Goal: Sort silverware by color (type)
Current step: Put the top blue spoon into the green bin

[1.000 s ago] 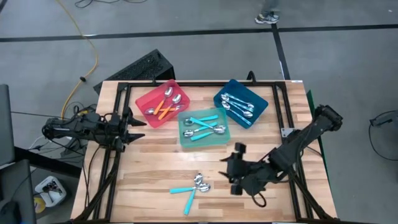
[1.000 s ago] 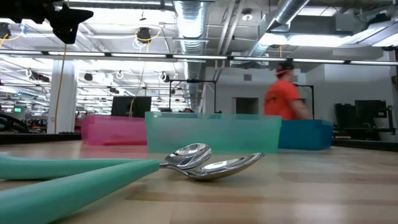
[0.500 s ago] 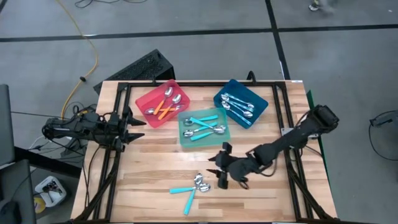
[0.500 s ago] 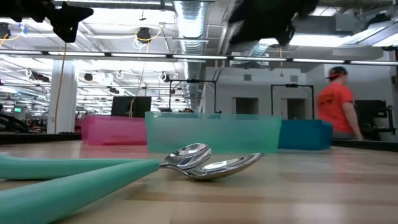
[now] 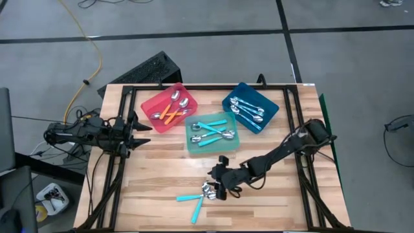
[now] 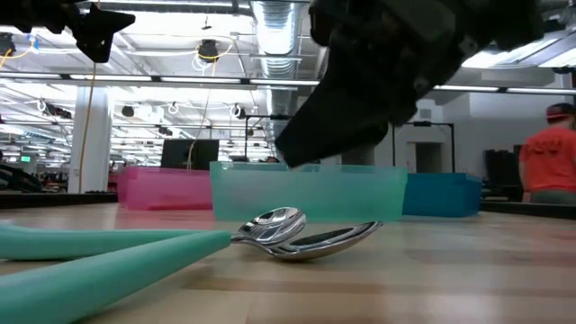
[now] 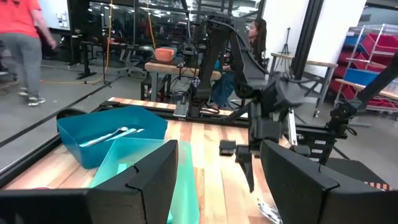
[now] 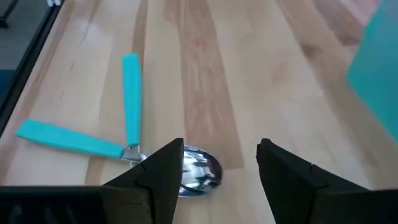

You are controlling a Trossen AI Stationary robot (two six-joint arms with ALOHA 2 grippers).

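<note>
Near the tabletop's front edge, two teal spoons (image 5: 197, 196) lie crossed; the right gripper (image 5: 217, 183), jaws open, hovers over their bowls. Next I'd guess: drop and pinch one. Left gripper (image 5: 143, 127) waits open at the left edge.

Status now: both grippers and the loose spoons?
Right gripper open, above two teal-handled spoons on table. Left gripper open, waiting at left edge. Nothing in the way.

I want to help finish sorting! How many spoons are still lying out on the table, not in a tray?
2. Both are teal-handled spoons near the front of the table: one lying sideways, the other slanting beneath it. Their shiny bowls meet right beside the right gripper.
</note>
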